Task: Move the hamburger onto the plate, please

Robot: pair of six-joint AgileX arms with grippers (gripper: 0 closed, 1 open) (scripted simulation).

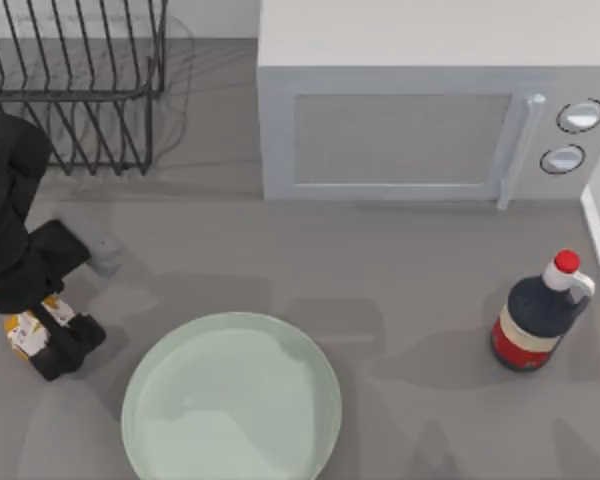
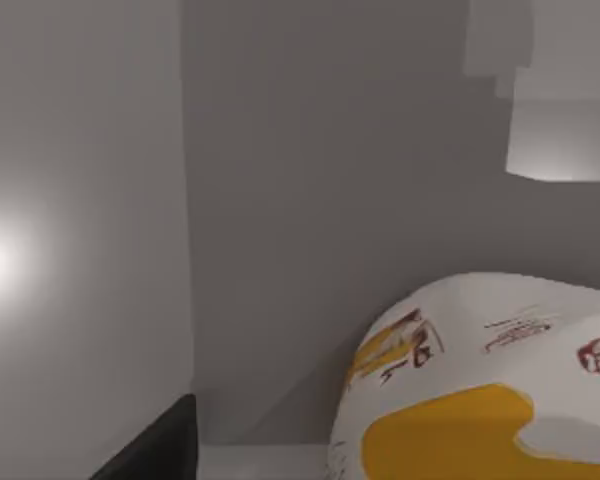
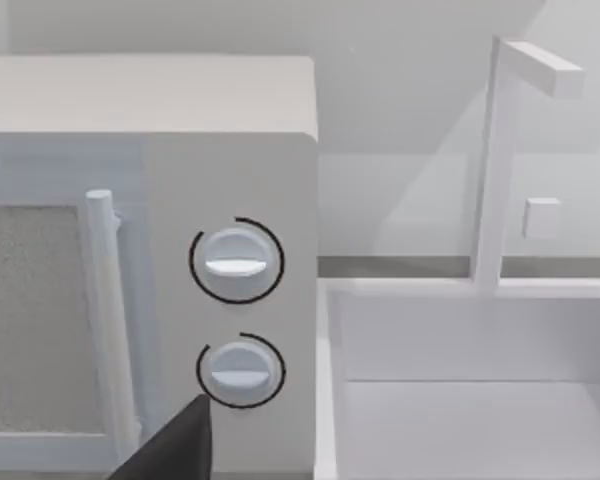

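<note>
Grey surface (image 1: 400, 270) w/ a white microwave (image 1: 420, 120) along the back and a black wire rack (image 1: 75, 80) at back left. Your left arm is down at the left edge, its pincer (image 1: 42, 335) low over the hamburger (image 1: 25, 330). You see one dark finger (image 1: 65, 345) on the burger's plate-facing side, the other side is hidden under the arm, so I can't tell whether the jaws have closed on it or how wide they stand. Hamburger sits on the surface at far left, front half, just beside the plate (image 1: 230, 400) but apart from it, not on it. Plate is pale green, front centre-left, nothing in it. Left wrist cam: the white wrapper w/ yellow and orange patches (image 2: 480, 400) is close up. Dark red-capped bottle (image 1: 535, 315) stands upright at right, well apart from the plate. Right wrist cam looks at the microwave knobs (image 3: 235, 262) and a white sink (image 3: 470, 380) beside it; a dark fingertip (image 3: 175, 445) shows, so can't tell that pincer's state either.
</note>
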